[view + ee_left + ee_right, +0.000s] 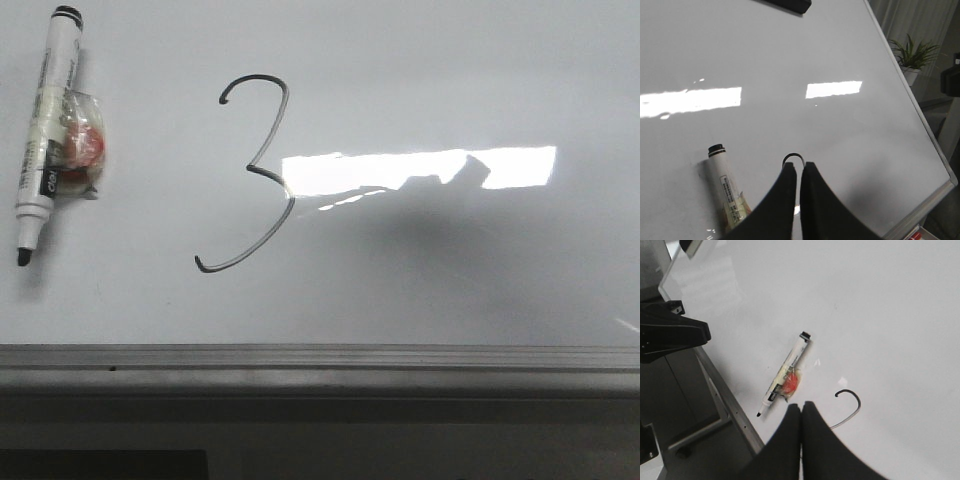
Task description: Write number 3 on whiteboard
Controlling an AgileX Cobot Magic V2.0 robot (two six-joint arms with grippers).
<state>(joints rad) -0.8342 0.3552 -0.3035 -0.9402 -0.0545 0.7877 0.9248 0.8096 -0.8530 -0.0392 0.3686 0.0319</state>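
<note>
Both hands are up off the whiteboard [450,280] and holding nothing: the left hand [799,172] has its fingers pressed nearly together, the right hand [801,412] is fully closed, fingers touching. The number 3 [255,175] sits drawn on the board. Left of the 3 lies the uncapped marker [45,130], a clear wrapper with something red [82,145] touching it.

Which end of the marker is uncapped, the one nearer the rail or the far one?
The end nearer the rail: the marker shows its bare dark tip there, while the far end is a flat black butt.
</note>
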